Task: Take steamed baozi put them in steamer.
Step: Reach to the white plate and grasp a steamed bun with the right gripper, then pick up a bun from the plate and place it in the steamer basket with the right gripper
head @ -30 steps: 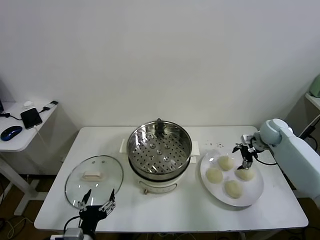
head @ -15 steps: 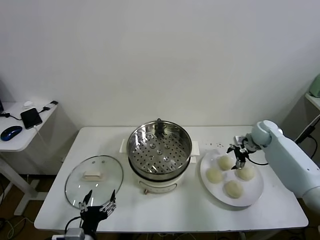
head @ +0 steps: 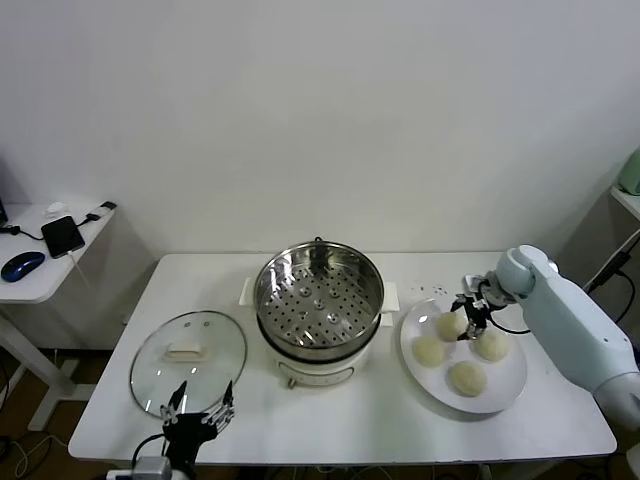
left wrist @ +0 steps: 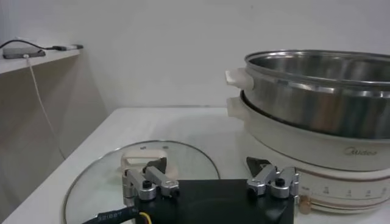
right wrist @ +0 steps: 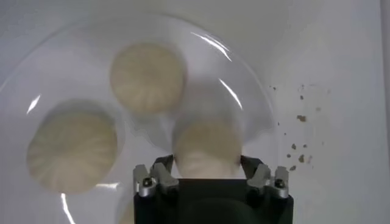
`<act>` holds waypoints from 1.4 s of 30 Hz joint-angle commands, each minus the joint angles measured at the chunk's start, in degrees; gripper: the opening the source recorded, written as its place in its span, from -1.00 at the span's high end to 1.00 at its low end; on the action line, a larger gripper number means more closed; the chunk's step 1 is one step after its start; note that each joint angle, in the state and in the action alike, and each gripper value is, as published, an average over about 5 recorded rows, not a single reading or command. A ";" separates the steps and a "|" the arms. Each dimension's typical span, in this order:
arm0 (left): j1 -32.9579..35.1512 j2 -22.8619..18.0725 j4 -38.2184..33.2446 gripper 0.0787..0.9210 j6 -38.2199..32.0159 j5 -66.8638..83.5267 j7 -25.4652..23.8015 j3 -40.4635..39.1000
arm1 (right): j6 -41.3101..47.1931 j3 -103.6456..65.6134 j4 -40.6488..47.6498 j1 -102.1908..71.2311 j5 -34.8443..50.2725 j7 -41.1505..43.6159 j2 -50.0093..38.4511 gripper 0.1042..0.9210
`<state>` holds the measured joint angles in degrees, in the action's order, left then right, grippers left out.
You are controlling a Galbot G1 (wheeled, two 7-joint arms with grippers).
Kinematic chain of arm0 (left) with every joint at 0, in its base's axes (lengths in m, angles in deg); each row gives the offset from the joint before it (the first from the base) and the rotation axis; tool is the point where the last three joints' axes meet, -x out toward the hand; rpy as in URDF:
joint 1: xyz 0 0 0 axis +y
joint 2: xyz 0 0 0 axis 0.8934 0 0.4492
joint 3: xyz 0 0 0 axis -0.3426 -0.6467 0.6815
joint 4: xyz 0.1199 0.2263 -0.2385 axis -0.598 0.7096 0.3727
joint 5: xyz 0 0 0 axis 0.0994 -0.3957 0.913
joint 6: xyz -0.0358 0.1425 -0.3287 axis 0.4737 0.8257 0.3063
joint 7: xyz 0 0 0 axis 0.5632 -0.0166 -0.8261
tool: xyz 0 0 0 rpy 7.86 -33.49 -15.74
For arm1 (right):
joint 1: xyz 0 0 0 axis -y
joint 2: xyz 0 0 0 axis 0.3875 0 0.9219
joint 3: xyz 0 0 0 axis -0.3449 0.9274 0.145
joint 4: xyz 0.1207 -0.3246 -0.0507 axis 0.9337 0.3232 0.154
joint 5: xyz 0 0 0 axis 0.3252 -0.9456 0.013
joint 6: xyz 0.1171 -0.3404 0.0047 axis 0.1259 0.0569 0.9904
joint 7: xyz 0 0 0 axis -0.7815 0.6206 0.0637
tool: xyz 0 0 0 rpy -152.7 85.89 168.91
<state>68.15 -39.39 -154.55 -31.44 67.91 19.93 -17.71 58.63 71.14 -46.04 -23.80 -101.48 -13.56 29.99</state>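
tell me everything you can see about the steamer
The steamer is a round, shiny stainless-steel pot on a cream-white electric base, standing upright near the middle of the white table. Its perforated tray is bare, with no baozi on it. Small cream handles stick out at both sides, and the base front carries a knob and a grey brand mark. Nothing grips it: the glass lid lies flat beside it, apart from it, and the white plate sits on its other side.

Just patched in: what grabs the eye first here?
The shiny steamer stands empty at the table's middle, its glass lid lying flat to its left. To its right, four steamed baozi sit on a white plate, and the right tool hangs open around the rear one. The left tool waits open at the near edge.
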 commanded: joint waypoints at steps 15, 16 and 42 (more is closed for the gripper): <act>-0.99 0.23 0.63 -0.77 -0.19 -0.36 0.53 -1.01 | 4.65 9.59 -3.93 14.68 14.23 3.13 -5.53 -0.05; -1.10 0.30 0.64 -0.77 -0.18 -0.44 0.59 -1.10 | 5.23 11.32 -4.20 16.77 15.86 3.70 -5.82 -0.05; -1.24 2.18 -0.57 -0.77 -0.17 1.05 2.04 -0.82 | -30.16 44.38 15.85 48.96 37.97 19.12 24.45 -0.06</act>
<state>66.81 -37.43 -154.88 -31.61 68.48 21.80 -18.65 46.70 107.73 -35.49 18.46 -67.75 1.24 44.45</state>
